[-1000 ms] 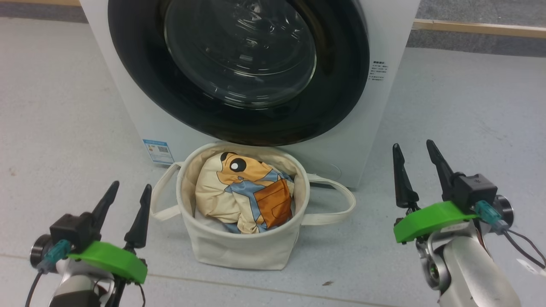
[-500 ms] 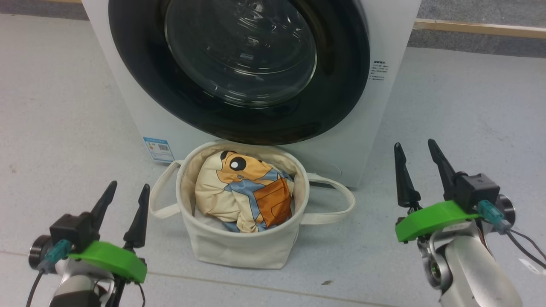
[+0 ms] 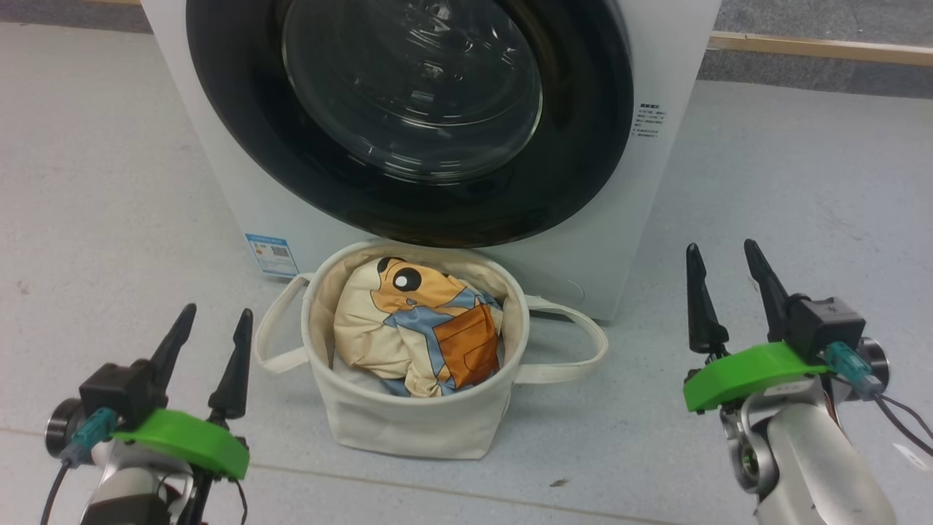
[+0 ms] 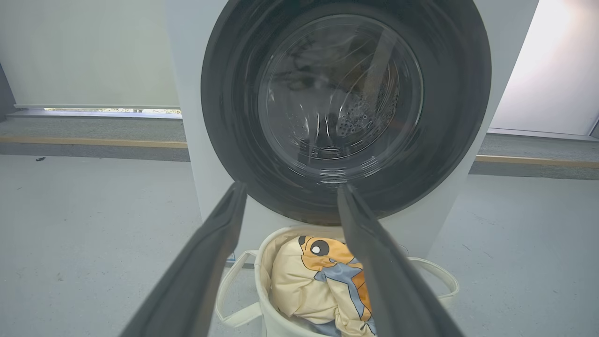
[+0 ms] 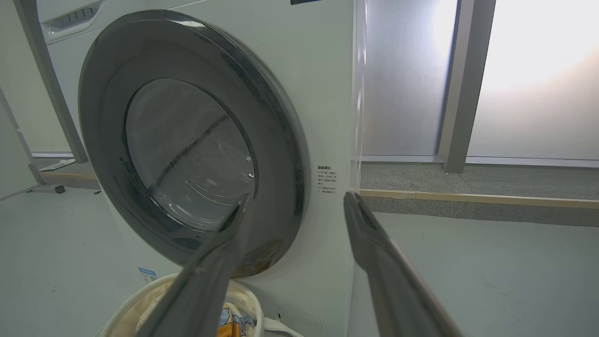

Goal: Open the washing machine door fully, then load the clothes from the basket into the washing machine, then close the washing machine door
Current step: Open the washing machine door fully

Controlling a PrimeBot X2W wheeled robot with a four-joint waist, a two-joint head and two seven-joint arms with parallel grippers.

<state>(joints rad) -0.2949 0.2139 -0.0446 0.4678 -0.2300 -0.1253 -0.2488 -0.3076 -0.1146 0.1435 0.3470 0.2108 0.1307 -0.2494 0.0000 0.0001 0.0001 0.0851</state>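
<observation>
Head view, looking down at the floor [image 3: 95, 182] in front of the machine.

- Washing machine [image 3: 667, 58]: white front-loader, standing straight ahead. Blue label sticker [image 3: 270, 255] low on its front, toward the robot's left. Small printed text label [image 3: 647, 120] on the front panel, just right of the door.
- Washing machine door [image 3: 408, 87]: shut. In the right wrist view the black rim lies flush on the cabinet. The clear glass bowl shows reflections and the steel drum behind it.
- Basket [image 3: 408, 430]: cream canvas, upright on the floor, just in front of the machine and below the door's lower rim. Whether it touches the machine, I cannot tell. Looped handles hang out to each side, the left one [image 3: 273, 343] and the right one [image 3: 583, 350].
- Clothes [image 3: 415, 335]: bunched inside the basket, with the cream garment and its orange-and-blue cartoon animal on top. A pale blue edge shows under it, but the pictures do not settle whether that is a second garment.
- Left gripper [image 3: 219, 315]: low on the robot's left, beside the basket and not touching it. Fingers spread apart, nothing between them, tips pointing toward the machine.
- Right gripper [image 3: 721, 246]: on the robot's right, well apart from the basket, near the machine's right front corner. Fingers spread apart and empty.
- Both wrist views look between parted fingers at the closed door, with the basket below.
</observation>
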